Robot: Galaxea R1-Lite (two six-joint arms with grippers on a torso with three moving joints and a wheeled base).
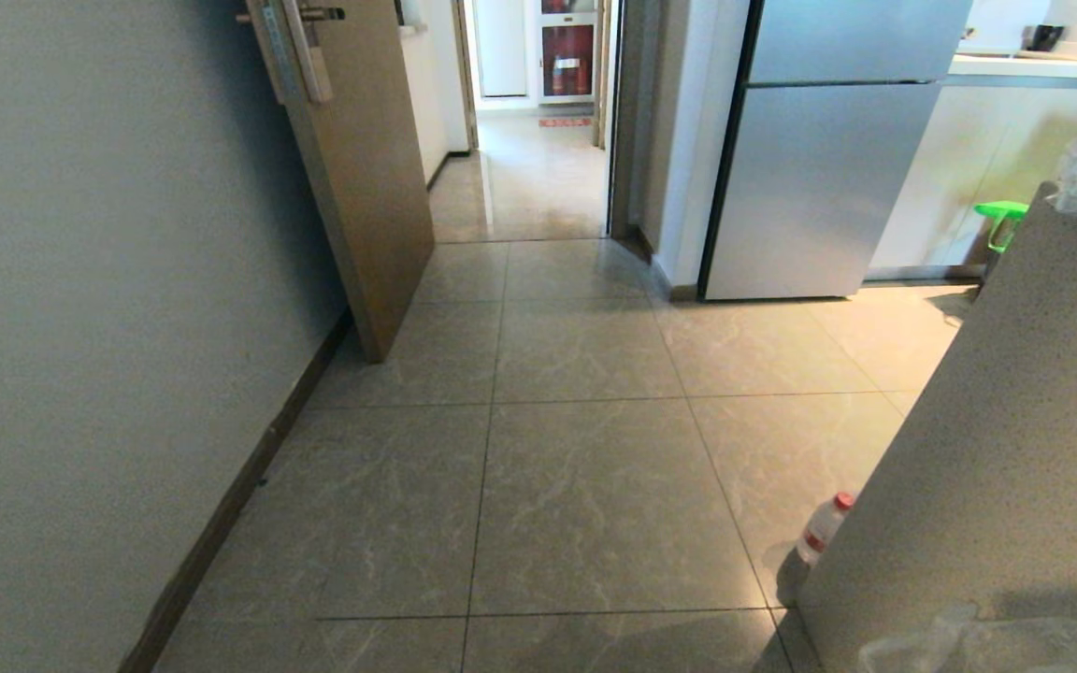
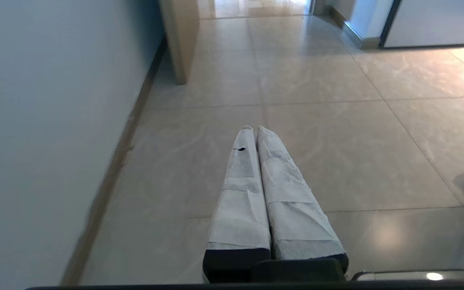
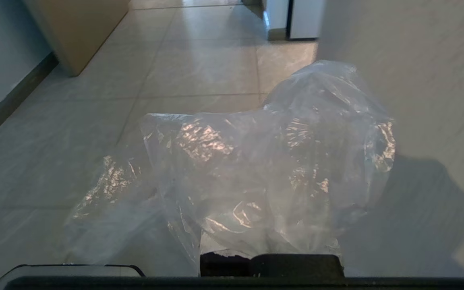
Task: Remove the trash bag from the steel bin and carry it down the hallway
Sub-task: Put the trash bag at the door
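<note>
Clear crinkled plastic: the bag [image 3: 272, 169] billows over our right gripper [image 3: 271, 257], whose fingers pinch its neck, low at right beside a speckled counter [image 1: 997, 449]. Our left gripper [image 2: 255, 128] rides empty, fingers pressed together. The film could snag the counter edge or slip free. We cannot tell its long axis. The hallway [image 1: 538, 178] lies far ahead.

The floor [image 1: 585, 486] is large grey-beige tiles with pale veining, running from the foreground through a doorway. A plastic bottle [image 1: 823, 528] with a red cap stands on it — touching, or just beside, the speckled counter's side panel [image 1: 1006, 449]. The fridge [image 1: 819, 178] (silver, two-door) stands well beyond that panel.
</note>
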